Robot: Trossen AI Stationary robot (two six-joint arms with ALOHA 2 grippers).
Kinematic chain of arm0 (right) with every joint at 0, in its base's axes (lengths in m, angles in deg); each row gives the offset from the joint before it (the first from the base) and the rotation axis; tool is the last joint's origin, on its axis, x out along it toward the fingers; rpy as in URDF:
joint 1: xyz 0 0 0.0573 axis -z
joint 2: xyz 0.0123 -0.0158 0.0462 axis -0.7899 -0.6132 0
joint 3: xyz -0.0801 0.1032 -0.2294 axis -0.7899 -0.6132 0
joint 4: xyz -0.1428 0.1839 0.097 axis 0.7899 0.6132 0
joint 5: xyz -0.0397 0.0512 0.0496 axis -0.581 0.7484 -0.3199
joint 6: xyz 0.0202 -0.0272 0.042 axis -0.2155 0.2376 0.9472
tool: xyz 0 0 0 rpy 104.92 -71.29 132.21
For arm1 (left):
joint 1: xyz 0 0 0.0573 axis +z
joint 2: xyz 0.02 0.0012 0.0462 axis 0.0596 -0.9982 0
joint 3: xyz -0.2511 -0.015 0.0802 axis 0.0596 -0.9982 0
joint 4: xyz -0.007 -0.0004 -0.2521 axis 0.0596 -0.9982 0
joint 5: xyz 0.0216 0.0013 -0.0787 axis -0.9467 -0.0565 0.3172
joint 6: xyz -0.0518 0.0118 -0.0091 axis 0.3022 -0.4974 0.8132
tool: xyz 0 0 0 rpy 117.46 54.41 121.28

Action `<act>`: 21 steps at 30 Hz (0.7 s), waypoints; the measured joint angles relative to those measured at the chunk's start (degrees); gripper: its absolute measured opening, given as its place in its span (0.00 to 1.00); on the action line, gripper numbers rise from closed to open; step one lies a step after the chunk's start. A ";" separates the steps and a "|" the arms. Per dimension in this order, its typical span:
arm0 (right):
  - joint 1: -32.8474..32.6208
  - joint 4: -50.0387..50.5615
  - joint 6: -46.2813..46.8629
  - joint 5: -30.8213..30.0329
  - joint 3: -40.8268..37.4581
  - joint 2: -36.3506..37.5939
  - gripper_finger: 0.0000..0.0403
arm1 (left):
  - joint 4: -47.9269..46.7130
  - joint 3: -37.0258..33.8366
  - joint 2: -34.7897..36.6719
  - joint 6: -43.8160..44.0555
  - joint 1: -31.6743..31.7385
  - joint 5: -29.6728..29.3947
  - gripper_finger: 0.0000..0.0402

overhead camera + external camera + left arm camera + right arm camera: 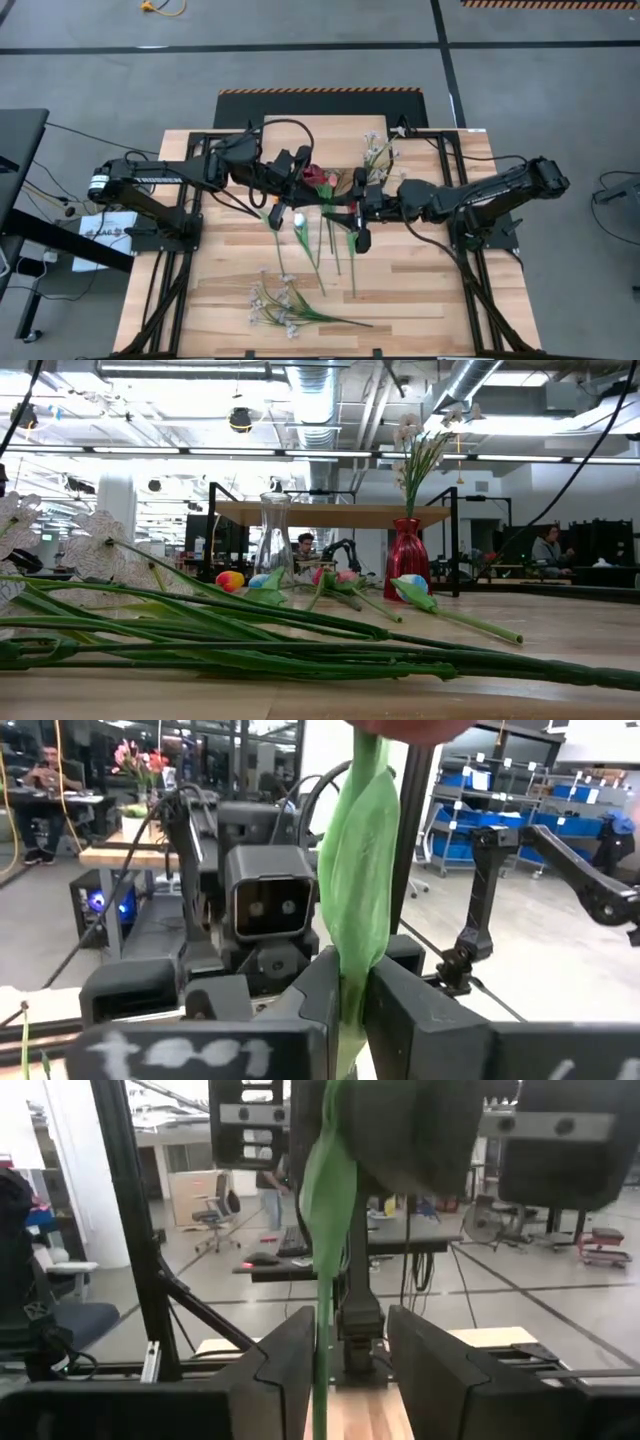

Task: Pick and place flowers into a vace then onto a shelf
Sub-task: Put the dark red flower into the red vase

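green-stemmed red tulip (322, 181), upright

A pale plank-patterned wooden tabletop (400, 290) with a smooth, low-sheen finish carries green plastic-looking stems (250, 650). On it stand a clear glass vase (275, 545) and a glossy red glass vase (407, 550) (ribbed), beside matt black gripper fingers (420, 1020).

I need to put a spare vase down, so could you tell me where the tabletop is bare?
Bare wood lies right of the loose tulips, toward the table's right edge, and left of the blossom spray. It is crowded mid-table, around both grippers and the shelf.
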 joint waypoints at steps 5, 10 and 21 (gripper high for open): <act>0.14 4.38 -0.49 0.23 3.21 0.02 0.30 | -1.55 0.00 0.00 0.00 0.00 0.11 0.06; 0.87 10.62 -0.03 3.17 6.57 0.04 0.30 | -3.15 -0.04 0.01 0.00 0.00 0.11 0.06; 0.87 13.81 0.99 4.37 7.33 0.04 0.25 | -3.61 -0.04 0.00 -0.02 0.00 0.03 0.06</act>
